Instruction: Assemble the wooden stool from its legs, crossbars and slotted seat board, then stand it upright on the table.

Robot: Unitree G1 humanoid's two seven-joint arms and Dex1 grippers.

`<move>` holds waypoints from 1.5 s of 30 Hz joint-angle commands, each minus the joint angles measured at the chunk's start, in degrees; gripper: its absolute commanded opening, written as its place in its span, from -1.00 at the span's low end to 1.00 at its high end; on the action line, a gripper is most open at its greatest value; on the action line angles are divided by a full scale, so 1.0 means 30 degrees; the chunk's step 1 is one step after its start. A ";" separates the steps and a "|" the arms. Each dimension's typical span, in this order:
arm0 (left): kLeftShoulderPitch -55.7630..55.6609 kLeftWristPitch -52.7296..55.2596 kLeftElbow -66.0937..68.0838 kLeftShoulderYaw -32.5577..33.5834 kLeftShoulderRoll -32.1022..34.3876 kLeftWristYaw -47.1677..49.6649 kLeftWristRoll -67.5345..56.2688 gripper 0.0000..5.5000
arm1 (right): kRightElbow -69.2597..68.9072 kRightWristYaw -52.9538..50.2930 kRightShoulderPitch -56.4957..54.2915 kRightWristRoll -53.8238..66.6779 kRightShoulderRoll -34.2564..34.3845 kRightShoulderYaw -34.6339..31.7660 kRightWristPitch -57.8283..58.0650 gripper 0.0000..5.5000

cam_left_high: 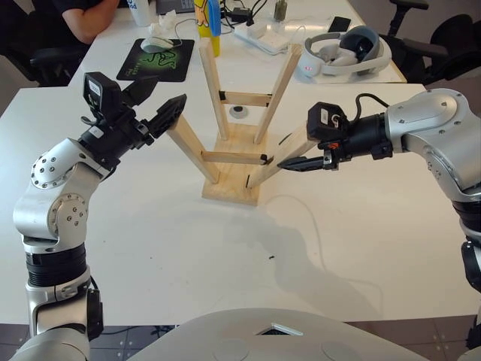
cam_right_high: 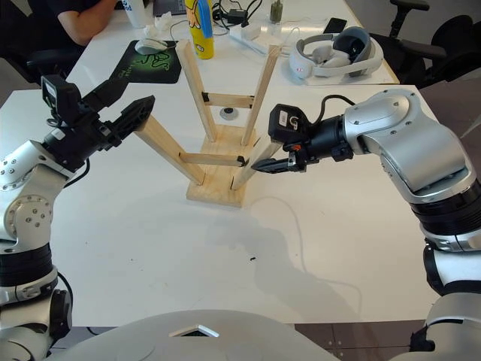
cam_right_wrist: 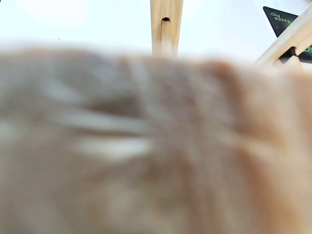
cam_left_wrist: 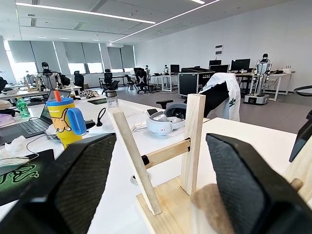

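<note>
The wooden stool stands upside down in mid-table, its seat board (cam_left_high: pixel 229 189) flat on the surface and its legs splaying upward. Crossbars (cam_left_high: pixel 233 158) join the front pair and the back pair. My left gripper (cam_left_high: pixel 167 96) is open, its fingers just beside the top end of the front left leg (cam_left_high: pixel 192 150); in the left wrist view that leg's blurred end shows low down by the right-hand pad. My right gripper (cam_left_high: pixel 284 164) is shut on the front right leg (cam_left_high: pixel 264 171) near its upper end. That leg's wood (cam_right_wrist: pixel 156 146) lies blurred right at the right wrist camera.
A small round part (cam_left_high: pixel 239 112) lies behind the stool. On the far table are a black mouse pad with a mouse (cam_left_high: pixel 154 59), a yellow bottle (cam_left_high: pixel 209 22), a power strip (cam_left_high: pixel 259 36) and a headset (cam_left_high: pixel 346 51). The near half of the white table (cam_left_high: pixel 188 256) is bare.
</note>
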 commanded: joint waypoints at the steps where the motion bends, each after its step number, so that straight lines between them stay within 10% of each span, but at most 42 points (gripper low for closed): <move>1: 0.0290 0.0122 0.0297 -0.0249 -0.0029 -0.0025 0.0187 0.24 | 0.1934 0.0624 0.1916 -0.1654 0.1214 0.3529 0.1146 -0.25; 45: 0.0001 -0.0531 0.1437 -0.0286 -0.0131 -0.0243 0.0060 0.24 | 0.6117 0.1626 -0.1604 -0.4426 0.5493 0.5270 0.0696 -0.25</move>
